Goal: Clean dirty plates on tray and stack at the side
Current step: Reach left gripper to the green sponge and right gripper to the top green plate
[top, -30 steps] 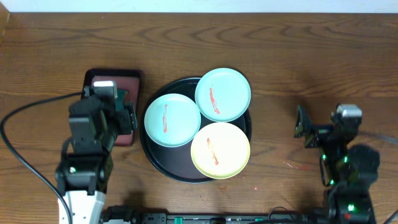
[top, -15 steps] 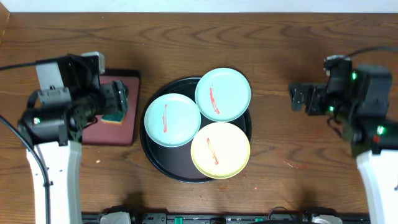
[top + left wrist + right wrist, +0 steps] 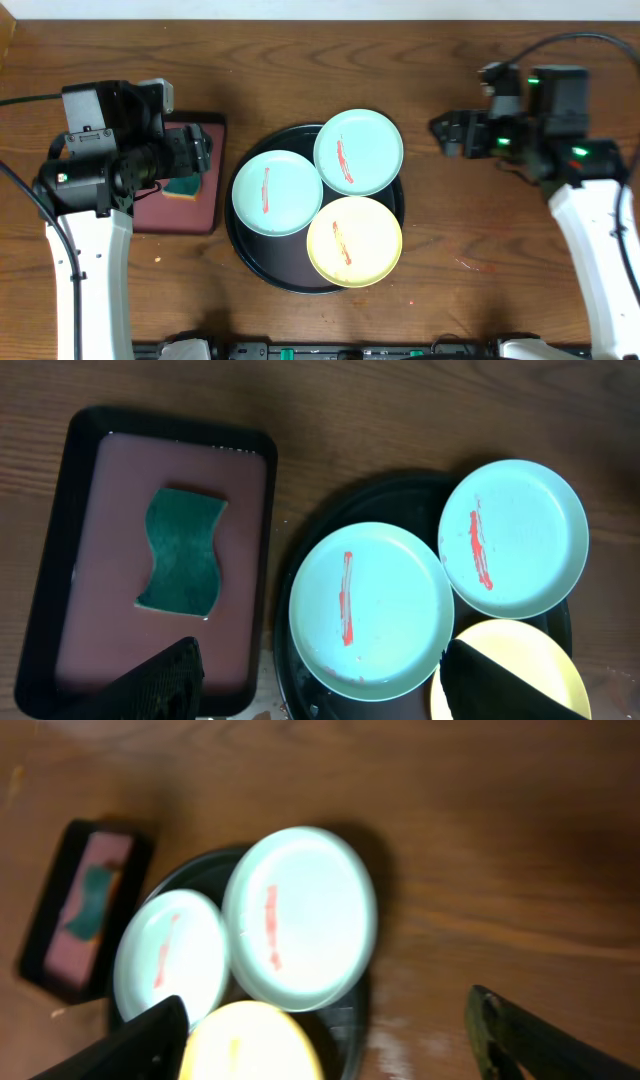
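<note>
Three plates lie on the round black tray: a mint-green plate at the left, a second mint-green plate at the back, and a pale yellow plate at the front. Each has a red smear. They also show in the left wrist view and, blurred, in the right wrist view. My left gripper is open and empty, raised over the dark red tray. My right gripper is open and empty, raised to the right of the black tray.
A dark red rectangular tray lies left of the black tray and holds a green sponge. Bare wooden table lies to the right and at the back. A small red speck marks the wood at front right.
The left gripper has risen a little and both arms have swung out over the table. The left gripper now hangs over the red tray and the right gripper has moved toward the black tray. The plates have not moved.
</note>
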